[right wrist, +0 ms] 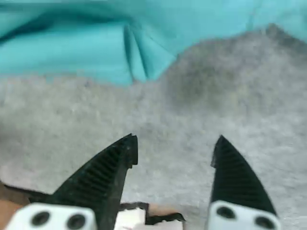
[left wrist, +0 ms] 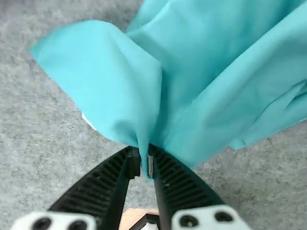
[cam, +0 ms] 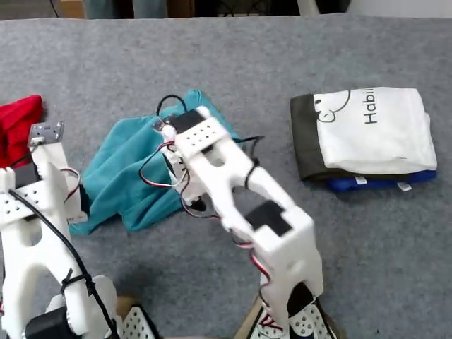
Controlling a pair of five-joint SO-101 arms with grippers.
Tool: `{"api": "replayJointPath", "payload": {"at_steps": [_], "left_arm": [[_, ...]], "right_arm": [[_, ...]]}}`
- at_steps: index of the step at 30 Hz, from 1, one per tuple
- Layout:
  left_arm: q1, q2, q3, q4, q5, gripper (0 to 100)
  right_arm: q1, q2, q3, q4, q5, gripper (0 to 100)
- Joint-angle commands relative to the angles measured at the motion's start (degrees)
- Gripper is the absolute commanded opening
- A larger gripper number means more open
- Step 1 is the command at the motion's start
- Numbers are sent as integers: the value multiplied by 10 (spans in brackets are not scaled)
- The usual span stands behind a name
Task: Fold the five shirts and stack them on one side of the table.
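Observation:
A teal shirt [cam: 127,176] lies crumpled left of the table's middle. My left gripper [left wrist: 145,165] is shut on a pinched fold at the edge of the teal shirt [left wrist: 206,72], which hangs slightly lifted off the cloth surface. My right gripper [right wrist: 175,148] is open just above bare grey table, a short way from the edge of the teal shirt [right wrist: 96,43], with nothing between its fingers. At the right, a folded white shirt [cam: 374,131] tops a stack over a dark shirt [cam: 305,141] and a blue shirt [cam: 374,183]. A red shirt [cam: 18,127] lies at the far left edge.
The grey fabric tabletop [cam: 282,63] is bare along the far side and between the teal shirt and the stack. The right arm's white body [cam: 240,191] stretches over the table's middle, its cables looping above the teal shirt.

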Motion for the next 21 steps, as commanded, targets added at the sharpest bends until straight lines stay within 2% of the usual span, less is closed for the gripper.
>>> {"api": "replayJointPath", "payload": {"at_steps": [1, 5, 10, 15, 21], "left_arm": [[-1, -14, 25, -36, -2, 58], [-1, -14, 51, -55, -2, 58], [-2, -14, 58, -61, 14, 58], [-2, -14, 54, -59, 30, 58], [-2, -14, 58, -58, 30, 58]], "right_arm": [[-9, 37, -69, 15, -33, 222], [-29, 57, -119, 47, -78, 220], [-54, 72, -134, 33, -121, 215], [-17, 82, -179, 3, -128, 87], [28, 84, -240, -10, -133, 82]]}}
